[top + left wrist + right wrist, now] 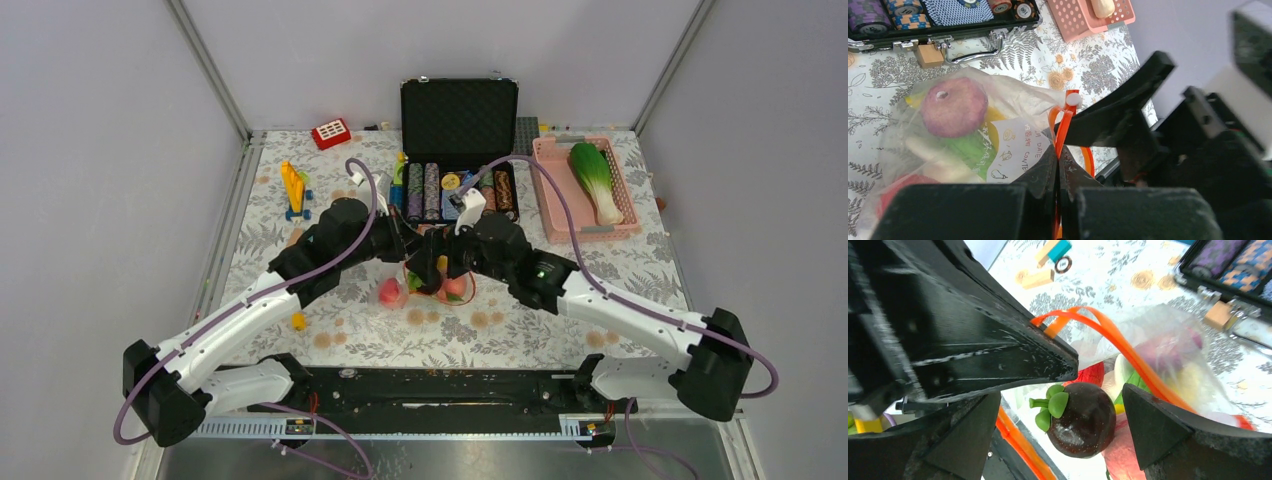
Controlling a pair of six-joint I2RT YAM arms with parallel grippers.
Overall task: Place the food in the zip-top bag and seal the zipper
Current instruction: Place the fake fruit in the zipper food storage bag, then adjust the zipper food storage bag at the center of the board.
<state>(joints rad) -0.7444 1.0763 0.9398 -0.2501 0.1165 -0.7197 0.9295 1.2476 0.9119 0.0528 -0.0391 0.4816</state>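
Nearest the arm bases, a small yellow piece [298,321] lies alone on the flowered tablecloth [520,335], too small to identify. Just beyond it, at the middle of the table, both arms meet over the zip-top bag [1015,137], which lies on the cloth with its mouth lifted.

The left gripper [1058,159] is pressed together on the orange zipper [1064,127]. It pinches the strip between its 2 fingertips just below the white slider [1073,99]. The right gripper [1062,396] stands wide apart and grips nothing, with 1 finger on either side of a dark purple mangosteen [1083,422] with a green calyx. A gap shows on each side of the fruit. The mangosteen sits between the 2 orange strips of the open mouth.

Through the clear plastic show a dull purple round fruit [954,106], a green piece [970,150], some yellow and a red fruit [895,192].

Farther back stands an open black poker-chip case [458,110] with rows of stacked chips, and a wooden block [929,55] lies beside its latch. To the right of the case, a pink basket [548,205] holds a green-and-white leafy cabbage [595,180], well apart from the bag. At the far left are a yellow toy [293,190] and, behind it, a red block [331,133].
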